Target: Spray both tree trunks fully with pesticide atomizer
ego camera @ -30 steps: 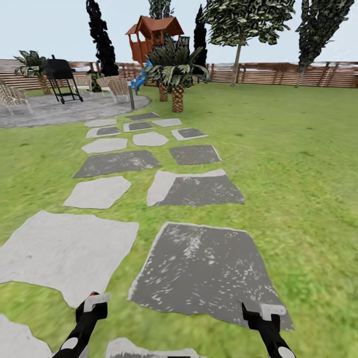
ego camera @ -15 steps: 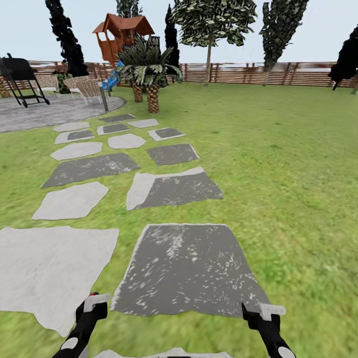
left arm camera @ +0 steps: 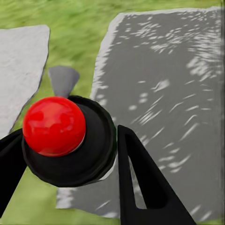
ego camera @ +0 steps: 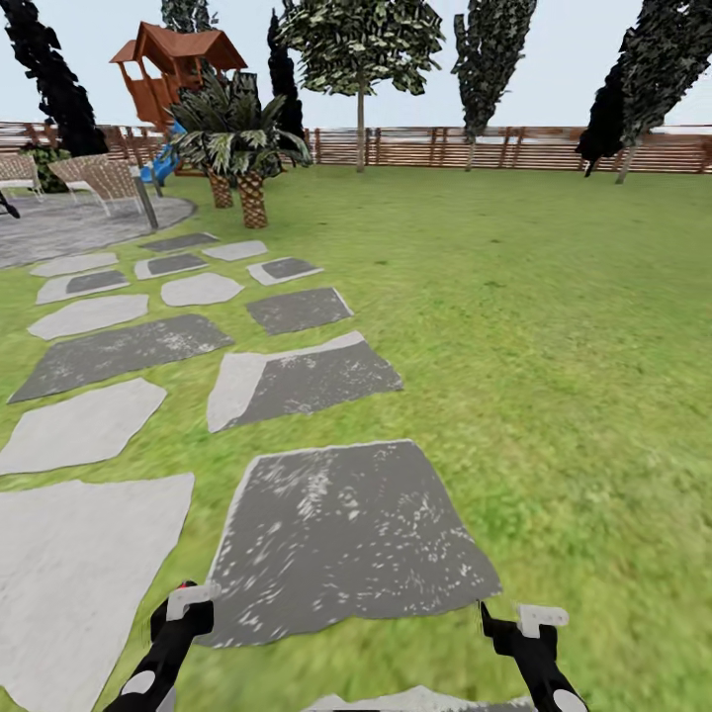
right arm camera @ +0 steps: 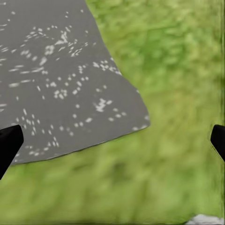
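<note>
My left gripper point(ego camera: 184, 605) is low at the left of the head view, shut on the pesticide atomizer point(left arm camera: 54, 125), whose red knob on a round black top sits between the black fingers point(left arm camera: 140, 183). A bit of that red shows at the gripper in the head view too. My right gripper point(ego camera: 524, 625) hangs low at the right, open and holding nothing, above grass and a dark slab point(right arm camera: 56, 79). Far off by the fence point(ego camera: 554, 148) stands a leafy tree with a pale bare trunk point(ego camera: 360, 124). Pale specks show on the dark slabs.
Grey stepping stones point(ego camera: 346, 534) run ahead and to the left across the lawn point(ego camera: 554, 326). Palms point(ego camera: 247, 178), a wooden playhouse point(ego camera: 173, 69), chairs point(ego camera: 109, 178) and a paved patio point(ego camera: 69, 222) lie far left. Dark columnar trees point(ego camera: 489, 59) line the back fence.
The whole head view has swung to the right: stones, playhouse and palms slid left, the black grill left the picture, and more fence and dark trees appear at the right. Both arms hold their pose.
</note>
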`<state>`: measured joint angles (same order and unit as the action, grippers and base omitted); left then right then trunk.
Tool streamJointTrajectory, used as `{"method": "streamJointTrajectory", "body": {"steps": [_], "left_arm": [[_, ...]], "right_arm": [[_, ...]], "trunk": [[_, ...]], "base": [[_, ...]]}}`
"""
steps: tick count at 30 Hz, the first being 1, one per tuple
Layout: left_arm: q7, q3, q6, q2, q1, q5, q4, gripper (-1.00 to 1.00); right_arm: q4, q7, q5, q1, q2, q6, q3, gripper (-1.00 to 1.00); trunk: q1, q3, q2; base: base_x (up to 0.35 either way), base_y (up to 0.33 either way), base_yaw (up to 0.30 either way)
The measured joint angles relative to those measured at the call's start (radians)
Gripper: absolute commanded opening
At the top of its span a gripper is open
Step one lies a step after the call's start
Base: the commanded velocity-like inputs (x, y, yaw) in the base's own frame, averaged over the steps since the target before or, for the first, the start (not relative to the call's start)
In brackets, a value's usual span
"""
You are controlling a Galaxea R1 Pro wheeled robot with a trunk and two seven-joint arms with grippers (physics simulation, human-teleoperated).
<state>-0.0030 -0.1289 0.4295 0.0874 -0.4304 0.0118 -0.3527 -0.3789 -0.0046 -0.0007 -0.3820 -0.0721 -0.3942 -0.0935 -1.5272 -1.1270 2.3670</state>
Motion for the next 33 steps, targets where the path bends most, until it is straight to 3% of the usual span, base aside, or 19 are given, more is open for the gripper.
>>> {"method": "streamJointTrajectory", "body": {"steps": [33], "left_arm": [[0.002,0.000,-0.001,0.000,0.000,0.000,0.000,-1.00]], "right_arm": [[0.000,0.000,0.000,0.000,0.000,0.000,0.000,1.00]], "trunk": [[0.000,0.018,0.000]], "base": [[0.000,0.000,-0.300]]}}
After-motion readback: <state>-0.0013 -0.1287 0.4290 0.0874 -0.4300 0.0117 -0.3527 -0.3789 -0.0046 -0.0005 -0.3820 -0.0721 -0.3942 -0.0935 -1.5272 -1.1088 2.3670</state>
